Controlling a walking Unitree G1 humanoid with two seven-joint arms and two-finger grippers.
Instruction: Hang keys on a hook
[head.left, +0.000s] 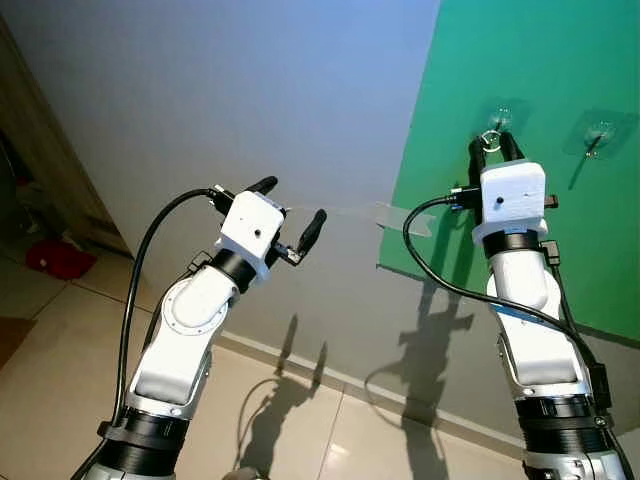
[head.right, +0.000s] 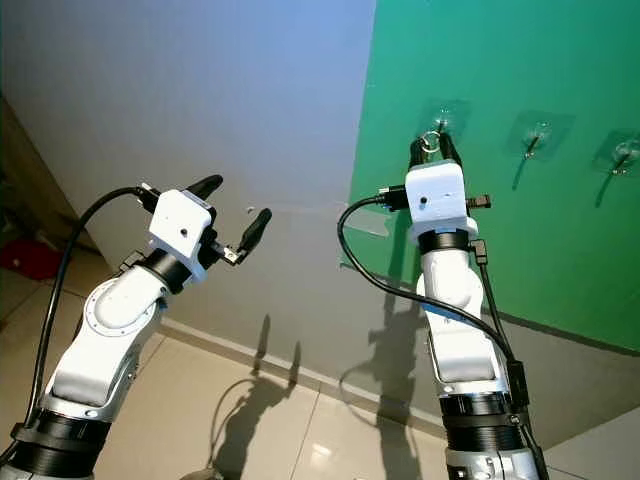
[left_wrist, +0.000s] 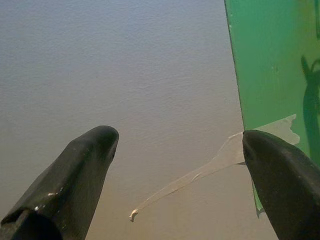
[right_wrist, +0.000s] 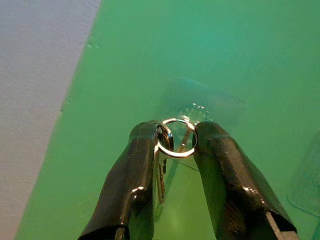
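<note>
A: Keys: where do we log them?
B: Ring pinched between right gripper fingertips, hook directly ahead, just beyond. Left gripper spread, empty, well apart.

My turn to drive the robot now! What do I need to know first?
Right pincer: raised to the green board, shut on the key ring, which sits right at the leftmost hook.
Left pincer: open, holding nothing, facing the grey wall.
Two more clear hooks lie to the right, bare.
Done: keys carried up to the hook.
Left: whether the ring is over the hook cannot be told; seat it, open, back away.
</note>
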